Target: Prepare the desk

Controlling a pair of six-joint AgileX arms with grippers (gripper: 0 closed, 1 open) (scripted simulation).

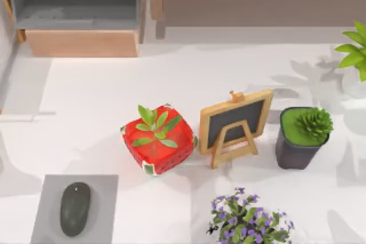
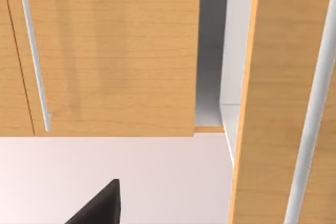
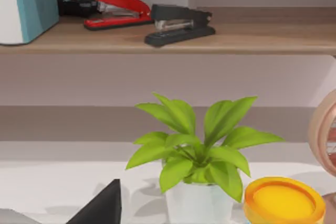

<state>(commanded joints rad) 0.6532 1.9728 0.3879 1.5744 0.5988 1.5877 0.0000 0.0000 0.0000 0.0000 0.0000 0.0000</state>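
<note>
The desk (image 1: 86, 107) is a broad white tabletop. On it stand a red pot with a green plant (image 1: 158, 139), a small chalkboard easel (image 1: 235, 125), a dark pot with a succulent (image 1: 302, 135) and a purple-flowered plant (image 1: 249, 218). A dark mouse (image 1: 75, 208) lies on a grey mat (image 1: 103, 198) at the front left. A dark part of my left gripper (image 2: 100, 208) shows low over the desk (image 2: 157, 177), facing wooden cabinet fronts (image 2: 115, 51). A dark part of my right gripper (image 3: 102, 205) shows near a leafy plant in a white pot (image 3: 197, 156).
An open grey cabinet compartment (image 1: 74, 4) sits at the back left. A back shelf (image 3: 236, 38) carries a red stapler (image 3: 116, 8), a black stapler (image 3: 178, 23) and a blue-white box (image 3: 29, 3). An orange-lidded container (image 3: 283, 203) stands beside the leafy plant (image 1: 354, 55).
</note>
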